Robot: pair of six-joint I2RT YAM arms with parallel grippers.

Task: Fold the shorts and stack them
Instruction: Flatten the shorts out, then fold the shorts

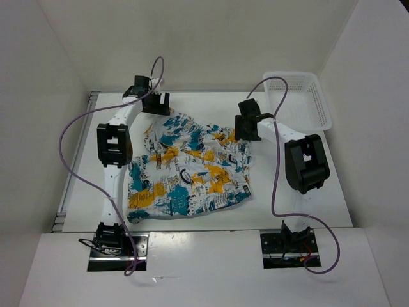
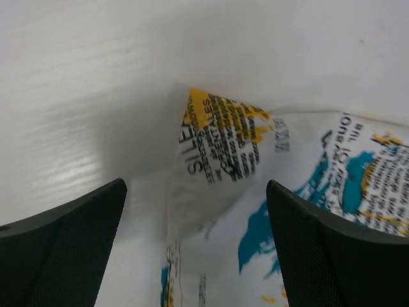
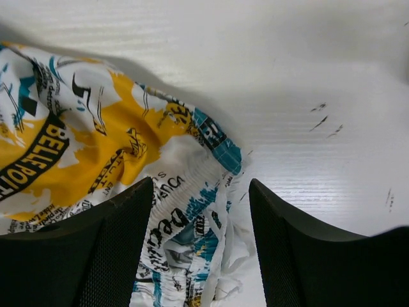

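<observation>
Shorts point(image 1: 192, 169) crumpled at middle of table point(image 1: 268, 199), between both arms. Left gripper point(image 1: 156, 103) at far-left corner, jaws apart, holding nothing. Right gripper point(image 1: 245, 131) at far-right edge, jaws apart, fabric loose between.

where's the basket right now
In the top view the white mesh basket sits at the far right corner of the table, just right of the right gripper and apart from the shorts.

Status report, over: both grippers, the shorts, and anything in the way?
Left gripper open, right gripper open, both over far edge of shorts. Shorts lie rumpled on table. White basket far right, apart from shorts.
</observation>
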